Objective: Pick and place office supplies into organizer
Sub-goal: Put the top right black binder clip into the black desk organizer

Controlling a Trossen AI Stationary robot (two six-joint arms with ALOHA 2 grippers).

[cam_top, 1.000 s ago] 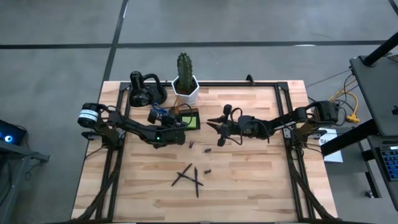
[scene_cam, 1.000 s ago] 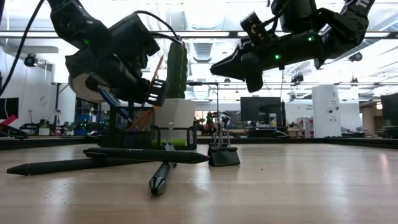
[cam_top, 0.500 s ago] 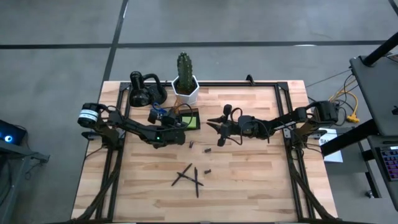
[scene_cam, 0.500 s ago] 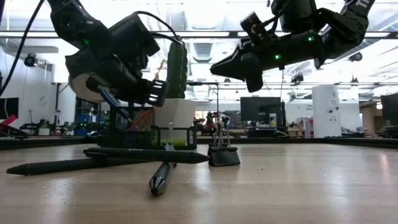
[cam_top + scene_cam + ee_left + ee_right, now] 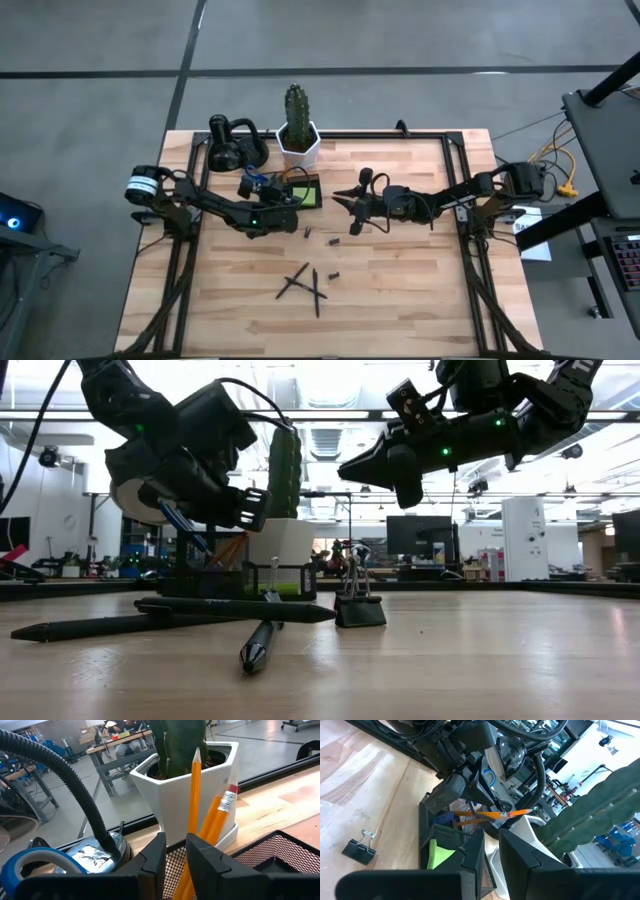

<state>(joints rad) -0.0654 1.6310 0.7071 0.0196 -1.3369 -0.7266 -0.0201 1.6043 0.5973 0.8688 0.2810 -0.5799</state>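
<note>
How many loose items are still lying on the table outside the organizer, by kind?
Black pens: 3
Small dark clips: 3
Total: 6

pencils (image 5: 192,815): you see bright orange shafts, one with a silver band and pink eraser
cactus pot (image 5: 200,795): plain white, with a dark green cactus (image 5: 296,103)
organizer (image 5: 451,836): black mesh
sticky-note pad (image 5: 437,854): lime green
pens (image 5: 303,283): black
table (image 5: 400,290): your light wood grain
</note>
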